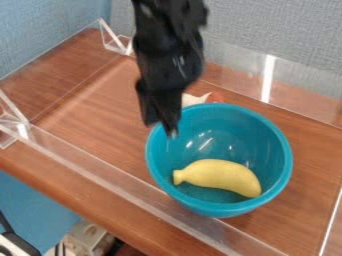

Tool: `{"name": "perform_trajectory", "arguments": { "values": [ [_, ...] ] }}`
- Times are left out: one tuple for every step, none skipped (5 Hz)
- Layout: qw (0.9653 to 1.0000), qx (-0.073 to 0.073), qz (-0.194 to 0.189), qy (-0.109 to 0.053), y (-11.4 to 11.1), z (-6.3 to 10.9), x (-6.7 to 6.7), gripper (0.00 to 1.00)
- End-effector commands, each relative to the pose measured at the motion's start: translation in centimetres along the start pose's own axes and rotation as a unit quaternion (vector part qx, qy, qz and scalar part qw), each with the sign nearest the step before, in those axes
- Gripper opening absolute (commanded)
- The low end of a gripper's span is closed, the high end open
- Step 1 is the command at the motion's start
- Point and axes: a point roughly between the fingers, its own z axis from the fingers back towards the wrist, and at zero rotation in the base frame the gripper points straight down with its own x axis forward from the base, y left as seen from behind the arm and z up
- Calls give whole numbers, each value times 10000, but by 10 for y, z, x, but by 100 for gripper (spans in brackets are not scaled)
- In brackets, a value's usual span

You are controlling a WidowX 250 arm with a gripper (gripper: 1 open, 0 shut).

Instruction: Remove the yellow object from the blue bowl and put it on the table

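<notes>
lying loose in the bowl (267, 140), the banana (218, 177) went ungrabbed; gripper (163, 117) hangs above the rim, jaws together, seemingly empty, so nothing reaches the table (94, 95).

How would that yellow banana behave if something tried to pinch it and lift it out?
The banana looks smooth, so it could well slip from a pinch. Its curved body lies on the rounded floor of the bowl, so a nudge would probably make it slide or spin. It seems rigid, likely light plastic.
</notes>
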Motion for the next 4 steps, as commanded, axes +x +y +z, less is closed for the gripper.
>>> {"name": "perform_trajectory", "arguments": {
  "values": [
    [9977, 311, 582, -148, 14, 27, 1, 0],
    [9985, 301, 357, -286, 2, 25, 7, 0],
    [9990, 183, -1, -416, -21, 13, 12, 100],
    [9981, 119, -267, -537, -39, 3, 16, 0]
  ]
}}
